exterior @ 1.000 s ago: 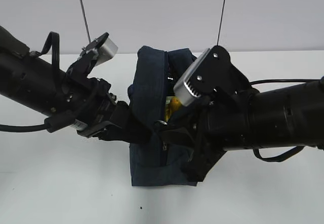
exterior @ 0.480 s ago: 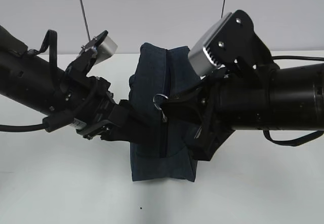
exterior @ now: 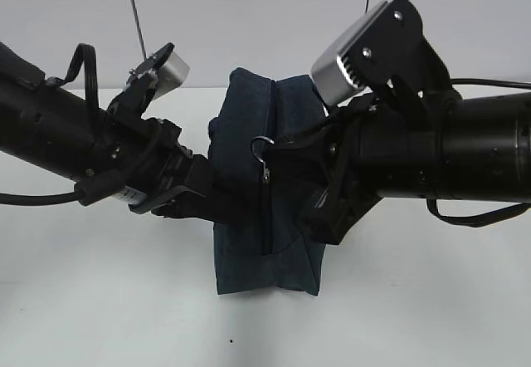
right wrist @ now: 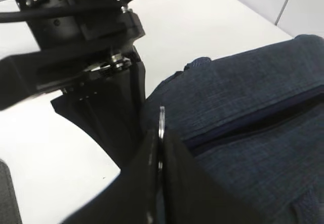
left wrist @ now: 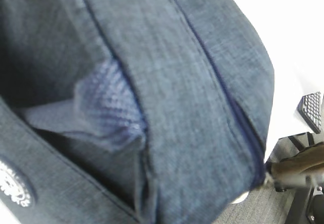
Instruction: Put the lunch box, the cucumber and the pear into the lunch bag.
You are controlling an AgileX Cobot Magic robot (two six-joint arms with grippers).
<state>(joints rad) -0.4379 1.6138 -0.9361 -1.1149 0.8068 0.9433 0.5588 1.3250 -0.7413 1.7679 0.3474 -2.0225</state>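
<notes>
The dark navy lunch bag (exterior: pixel 286 242) stands upright in the middle of the white table, its black zipper (exterior: pixel 267 209) running down the side facing me. My right gripper (exterior: pixel 278 147) is shut on the metal ring pull (exterior: pixel 262 147). The right wrist view shows the ring (right wrist: pixel 161 120) pinched between the closed jaws of the right gripper (right wrist: pixel 161 138). My left gripper (exterior: pixel 217 205) is pressed into the bag's left side and grips its fabric. The left wrist view shows mostly folds of bag cloth (left wrist: pixel 177 82). The lunch box, the cucumber and the pear are hidden.
The white table (exterior: pixel 415 300) stretches around the bag. Both thick black arms crowd the bag from left (exterior: pixel 66 134) and right (exterior: pixel 465 159). Two thin cables hang at the back. A grey floor shows past the table edge (left wrist: pixel 268 203).
My right gripper has pulled the ring pull upward along the zipper. The gap where the yellow pear showed one second ago is now shut. My left gripper has stayed on the bag.
</notes>
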